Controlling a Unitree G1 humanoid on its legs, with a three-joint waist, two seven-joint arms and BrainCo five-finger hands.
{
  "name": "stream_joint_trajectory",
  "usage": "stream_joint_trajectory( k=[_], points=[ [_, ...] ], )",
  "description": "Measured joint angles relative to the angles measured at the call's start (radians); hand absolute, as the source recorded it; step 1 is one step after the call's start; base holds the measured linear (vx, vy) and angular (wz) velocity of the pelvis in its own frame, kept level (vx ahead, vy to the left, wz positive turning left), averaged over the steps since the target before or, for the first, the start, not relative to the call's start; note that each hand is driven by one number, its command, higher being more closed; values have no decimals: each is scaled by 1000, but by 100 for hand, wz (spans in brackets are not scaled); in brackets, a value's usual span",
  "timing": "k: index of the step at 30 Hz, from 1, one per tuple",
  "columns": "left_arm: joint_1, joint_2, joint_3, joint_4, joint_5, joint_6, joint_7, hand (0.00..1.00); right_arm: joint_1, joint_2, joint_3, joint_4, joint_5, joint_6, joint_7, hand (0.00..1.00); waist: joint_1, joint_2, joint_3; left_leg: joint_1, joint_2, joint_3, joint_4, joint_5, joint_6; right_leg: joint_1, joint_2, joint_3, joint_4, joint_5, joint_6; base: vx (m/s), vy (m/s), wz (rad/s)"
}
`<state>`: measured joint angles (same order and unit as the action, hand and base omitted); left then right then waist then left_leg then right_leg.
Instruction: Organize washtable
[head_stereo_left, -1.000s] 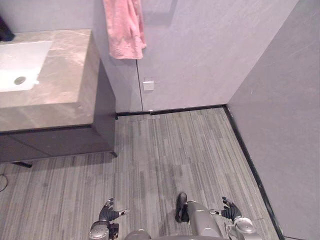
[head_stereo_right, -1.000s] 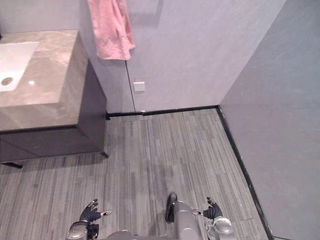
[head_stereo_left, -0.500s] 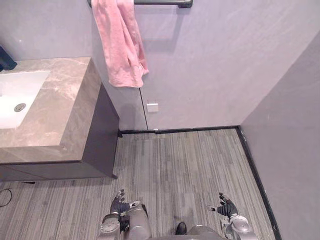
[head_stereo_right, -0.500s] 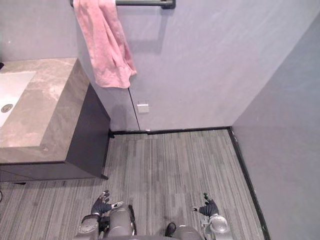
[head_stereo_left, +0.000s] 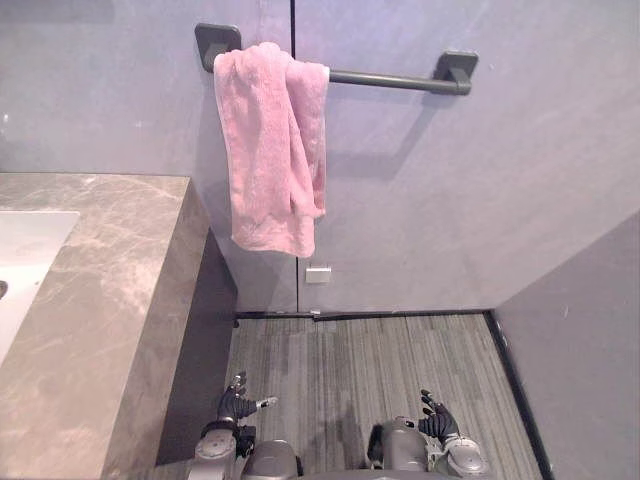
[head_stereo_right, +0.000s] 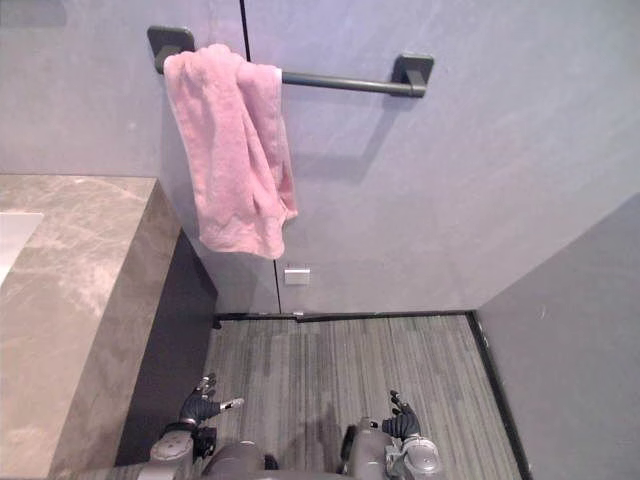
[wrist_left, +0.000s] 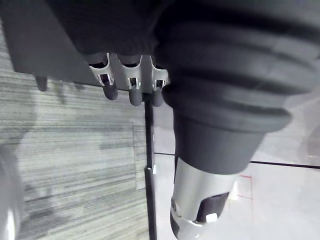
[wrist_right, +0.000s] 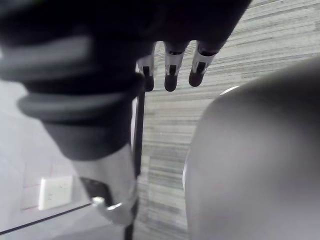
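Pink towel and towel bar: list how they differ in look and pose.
The pink towel is soft and pale pink; the towel bar is rigid and dark grey. The towel hangs downward in folds; the bar runs sideways across the wall. The towel is bunched at the bar's end nearer the washtable; the rest of the bar is bare. Both sit on the same wall, the towel draped over the bar.

Left hand low, at end of down-hanging arm, wrist under dark ribbed cover. Fingers straight, relaxed, in row side by side, dark tips pointing away from wrist. Thumb spread well apart from fingers. Hand empty. Right hand low at opposite side, same pose: fingers extended and loose, thumb held out to side, hand empty. Hands well apart from each other.
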<state>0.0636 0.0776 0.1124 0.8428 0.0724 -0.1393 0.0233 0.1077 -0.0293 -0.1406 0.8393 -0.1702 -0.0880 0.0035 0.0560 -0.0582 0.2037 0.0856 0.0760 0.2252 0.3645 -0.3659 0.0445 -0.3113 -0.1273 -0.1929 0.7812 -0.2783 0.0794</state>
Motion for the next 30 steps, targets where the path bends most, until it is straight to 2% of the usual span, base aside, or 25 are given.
stream_joint_trajectory(
  k=[1, 2, 3, 4, 5, 6, 7, 8, 9, 10, 11, 12, 13, 15, 16, 17, 20, 26, 30],
  points=[
    [-4, -1, 1, 7, 0, -1, 0, 0, -2, -1, -3, 0, 1, -2, 0, 0, -10, 1, 0, 16, 5, -11, -12, 0, -4, -6, 18, 4, -71, 4, -4, 545, -147, 69],
    [-5, -1, 5, 18, 0, -1, 0, 0, -8, -3, -3, 1, 0, -3, 0, 0, -27, 1, -1, 37, 13, -39, -32, -1, -23, -10, 50, 20, -212, 41, -29, 462, -150, 90],
    [-5, 5, 6, 20, 0, -2, -1, 0, -10, -8, -4, 2, 2, -4, 0, 0, -40, -4, -4, 69, 11, -69, -56, -8, -58, -9, 74, 56, -338, 154, -48, 484, -168, 93],
    [-4, 5, 6, 24, 0, -2, -1, 0, -4, -11, -5, 5, 1, -4, -1, 0, -43, -5, -6, 83, 12, -87, -63, -14, -70, -2, 76, 62, -339, 216, -83, 513, -177, 64],
    [-16, -15, 8, 49, 0, -1, -1, 0, -17, -34, -8, 15, 0, -4, -1, 0, -33, 26, -16, 102, 42, -111, -73, -8, -97, 7, 94, 32, -313, 190, -102, 521, -208, 45],
    [-17, -25, 11, 51, 0, -1, -1, 0, -27, -36, -8, 17, 1, -4, -1, 0, -33, 37, -18, 95, 63, -117, -61, 26, -155, 14, 95, 10, -308, 151, -118, 510, -214, 32],
    [-18, -29, 11, 51, 0, -1, 0, 0, -31, -37, -8, 18, 2, -3, -1, 0, -33, 46, -17, 88, 66, -119, -43, 34, -166, 21, 99, -1, -310, 143, -125, 477, -246, 41],
    [-25, -39, 17, 51, 0, -1, -1, 0, -33, -44, -8, 18, 3, -3, -1, 0, -41, 68, -14, 47, 95, -134, 63, 50, -169, 60, 118, -26, -336, 132, -142, 454, -232, 32],
    [-25, -41, 22, 51, 0, -1, -1, 0, -30, -37, -4, 18, 4, -1, -1, 0, -41, 73, -12, -3, 115, -147, 194, 80, -172, 101, 132, -32, -371, 128, -147, 430, -217, 29],
    [-25, -44, 35, 48, 0, -1, -1, 0, -27, -27, 3, 17, 4, 2, 0, 0, -34, 70, -9, -78, 151, -149, 371, 87, -175, 168, 149, -30, -425, 127, -151, 383, -174, 16],
    [-25, -45, 39, 48, 0, -1, 0, 0, -27, -20, 2, 16, 12, 2, -3, 0, -34, 68, -6, -127, 176, -132, 479, 82, -169, 228, 158, -33, -462, 127, -151, 332, -125, 0],
    [-24, -54, 38, 45, 0, -1, -1, 0, -26, -19, -2, 8, 23, 0, -7, 0, -27, 65, -6, -174, 193, -106, 510, 76, -159, 298, 161, -32, -507, 127, -152, 396, -108, -10],
    [-24, -67, 38, 27, 0, -1, -1, 0, -25, -18, -5, -4, 29, -2, -13, 0, -18, 58, -3, -207, 200, -86, 461, 75, -157, 329, 160, -26, -534, 127, -151, 286, -47, -19],
    [-26, -76, 36, 12, 0, -2, -1, 0, -29, -22, -9, -10, 44, -3, -21, 0, -12, 74, -10, -248, 199, -82, 360, 76, -155, 344, 159, -24, -555, 126, -151, 146, 23, -16],
    [-31, -76, 36, 8, -1, -3, -1, 0, -29, -27, -12, -13, 45, -4, -23, 0, -13, 76, -12, -259, 194, -81, 259, 98, -153, 345, 161, -25, -559, 123, -142, 107, 76, -15],
    [-31, -76, 35, 10, -1, -2, -1, 0, -20, -38, -20, -21, 49, -4, -22, 0, -14, 96, -20, -263, 185, -89, 117, 182, -149, 350, 171, -21, -557, 112, -124, 201, 139, -5],
    [-42, -53, 37, 12, -2, -2, 0, 0, 18, -2, -26, -30, 51, -1, -21, 0, -11, 45, -27, -211, 135, -84, 34, 185, -148, 358, 124, -11, -559, 100, -96, 182, 107, 9],
    [-9, -45, 37, 24, 0, -1, -1, 0, 35, 3, -26, -29, 42, -2, -21, 0, -13, 40, -36, -135, 105, -33, -34, 192, -140, 391, 94, 29, -577, 99, -72, 54, 50, -14],
    [-1, -46, 35, 40, 0, -1, -2, 0, 54, 3, -26, -9, 40, -2, -21, 0, -17, 39, -54, -103, 88, -30, -106, 230, -139, 399, 89, 34, -600, 111, -64, -2, -1, -2]
  ],
)
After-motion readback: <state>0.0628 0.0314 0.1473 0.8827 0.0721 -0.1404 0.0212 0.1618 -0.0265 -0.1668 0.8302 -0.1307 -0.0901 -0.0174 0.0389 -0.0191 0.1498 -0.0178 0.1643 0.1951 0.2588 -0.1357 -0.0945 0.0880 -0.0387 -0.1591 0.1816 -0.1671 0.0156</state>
